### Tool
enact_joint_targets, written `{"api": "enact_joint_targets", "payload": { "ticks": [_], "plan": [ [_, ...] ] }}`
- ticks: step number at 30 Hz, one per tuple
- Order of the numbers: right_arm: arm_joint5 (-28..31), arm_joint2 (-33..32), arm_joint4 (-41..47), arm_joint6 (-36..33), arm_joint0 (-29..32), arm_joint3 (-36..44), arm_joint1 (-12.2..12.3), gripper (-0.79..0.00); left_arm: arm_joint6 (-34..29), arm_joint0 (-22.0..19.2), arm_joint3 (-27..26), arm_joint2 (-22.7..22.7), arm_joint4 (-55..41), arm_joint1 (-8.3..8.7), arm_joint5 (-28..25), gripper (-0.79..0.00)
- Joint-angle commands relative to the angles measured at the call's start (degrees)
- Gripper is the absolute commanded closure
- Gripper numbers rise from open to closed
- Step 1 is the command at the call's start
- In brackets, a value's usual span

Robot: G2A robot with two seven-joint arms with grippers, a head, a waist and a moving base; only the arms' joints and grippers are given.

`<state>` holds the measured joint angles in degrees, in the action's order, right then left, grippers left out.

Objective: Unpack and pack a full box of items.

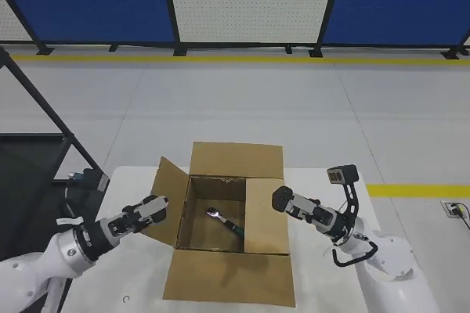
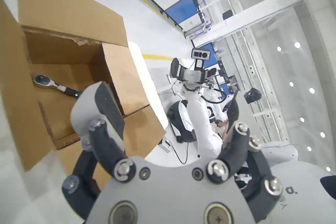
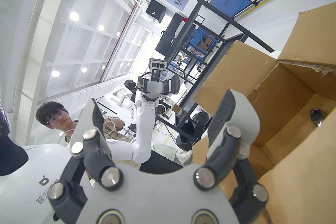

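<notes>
"Looking from the top, where is the ratchet wrench [image 1: 225, 221] lying?"

"It is lying slantwise on the floor of the box [image 1: 235, 160], head toward the left gripper [image 1: 158, 205], handle toward the right gripper [image 1: 280, 197]. Each is hovering at its own side, about equally near."

"And the left wrist?"

"The left gripper [image 2: 168, 99] is hanging spread and empty, the ratchet wrench [image 2: 59, 87] ahead and below."

"The right wrist?"

"The right gripper [image 3: 162, 104] is gaping empty too, a wall of the box [image 3: 288, 91] hiding most of the floor."

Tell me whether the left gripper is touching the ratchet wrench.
Apart. Top view: the left gripper hangs outside the box by a flap; the ratchet wrench lies on the box floor.
</notes>
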<state>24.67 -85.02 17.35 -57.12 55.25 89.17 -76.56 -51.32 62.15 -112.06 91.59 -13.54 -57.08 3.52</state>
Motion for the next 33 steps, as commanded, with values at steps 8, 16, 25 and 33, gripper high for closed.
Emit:
{"api": "enact_joint_targets", "payload": {
  "ticks": [8, 16, 25, 33],
  "plan": [
    [0.24, -5.34, 1.21, -2.85, 7.37, 3.05, 1.44, -0.785, -2.26, -15.72, 15.88, -18.50, -2.31, -2.06, 3.25, -0.785],
    [0.24, -5.34, 1.21, -2.85, 7.37, 3.05, 1.44, -0.785, -2.26, -15.72, 15.88, -18.50, -2.31, -2.06, 3.25, -0.785],
    [-0.86, -4.31, 1.70, -0.74, 7.60, 3.93, 1.90, -0.785, 1.41, -17.69, 19.55, -27.14, 2.36, -3.45, 3.24, -0.785],
    [0.15, -6.25, 3.20, -0.98, 10.25, 5.74, 2.79, -0.785, 2.10, -23.49, 29.29, -37.50, 5.75, -6.08, 3.27, -0.785]
  ]
}}
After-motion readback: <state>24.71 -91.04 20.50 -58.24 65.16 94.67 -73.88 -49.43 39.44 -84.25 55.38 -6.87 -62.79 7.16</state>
